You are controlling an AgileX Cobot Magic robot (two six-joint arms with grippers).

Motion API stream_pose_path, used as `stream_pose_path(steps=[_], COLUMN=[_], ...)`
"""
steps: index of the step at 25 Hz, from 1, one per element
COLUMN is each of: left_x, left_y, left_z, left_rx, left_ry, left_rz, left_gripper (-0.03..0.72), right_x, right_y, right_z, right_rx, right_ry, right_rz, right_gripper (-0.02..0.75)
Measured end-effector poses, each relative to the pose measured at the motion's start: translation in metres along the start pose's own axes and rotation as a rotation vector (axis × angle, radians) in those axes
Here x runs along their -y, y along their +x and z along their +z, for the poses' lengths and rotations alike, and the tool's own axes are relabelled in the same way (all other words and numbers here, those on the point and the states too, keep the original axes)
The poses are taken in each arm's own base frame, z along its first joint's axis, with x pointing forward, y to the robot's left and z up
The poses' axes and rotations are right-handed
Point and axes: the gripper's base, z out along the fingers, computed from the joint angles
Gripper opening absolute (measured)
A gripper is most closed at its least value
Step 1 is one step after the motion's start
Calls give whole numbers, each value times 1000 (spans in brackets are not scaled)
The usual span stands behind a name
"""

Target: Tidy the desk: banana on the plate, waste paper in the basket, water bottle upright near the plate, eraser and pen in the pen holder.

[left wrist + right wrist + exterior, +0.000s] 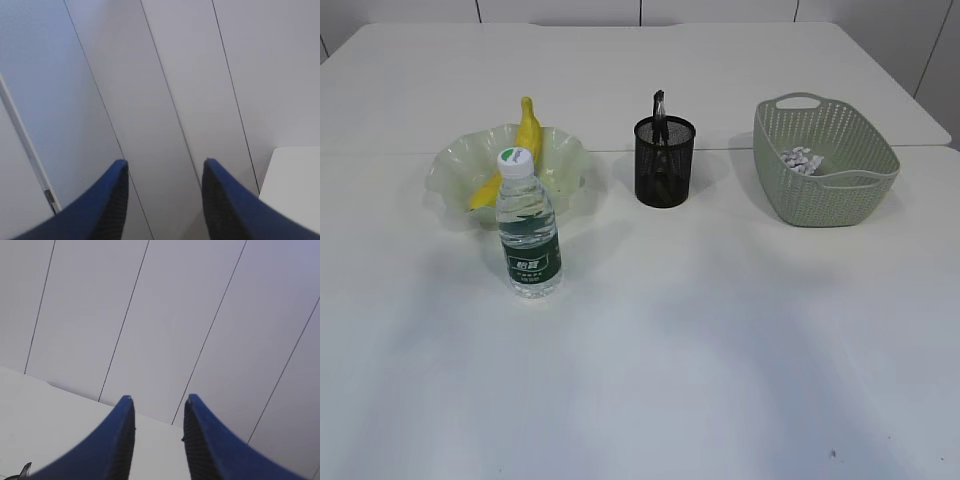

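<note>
Clear plastic water bottle (pixel 529 224) stands upright on the white desk (pixel 720 340), just before the plate (pixel 455 170) holding the banana (pixel 525 135). Farther back, a pen (pixel 660 108) sits in the pen holder (pixel 665 160); waste paper (pixel 802 160) lies in the basket (pixel 825 160). Left gripper (pixel 165 172) and right gripper (pixel 159 407), parted and empty, point at wall panels, away from everything.

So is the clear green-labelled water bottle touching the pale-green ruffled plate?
No: in the exterior view the bottle overlaps the plate's front rim, but its base stands clear in front of the plate.
</note>
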Motion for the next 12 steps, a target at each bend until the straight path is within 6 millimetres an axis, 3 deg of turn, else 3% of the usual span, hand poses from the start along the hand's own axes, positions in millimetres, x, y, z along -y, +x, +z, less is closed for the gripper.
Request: stream_pose_path(steps=[5,12], left_x=[1,29], left_y=[-6,-20], left_z=[-10,-23], left_rx=[59,166], left_ry=[73,406], left_rz=[-101,-252], left_gripper=[337,336], right_x=[0,0], right_y=[0,-1], right_z=[0,0], right_rx=[4,6], right_ry=[-1,-2], right_rz=[2,2], right_gripper=[253,253])
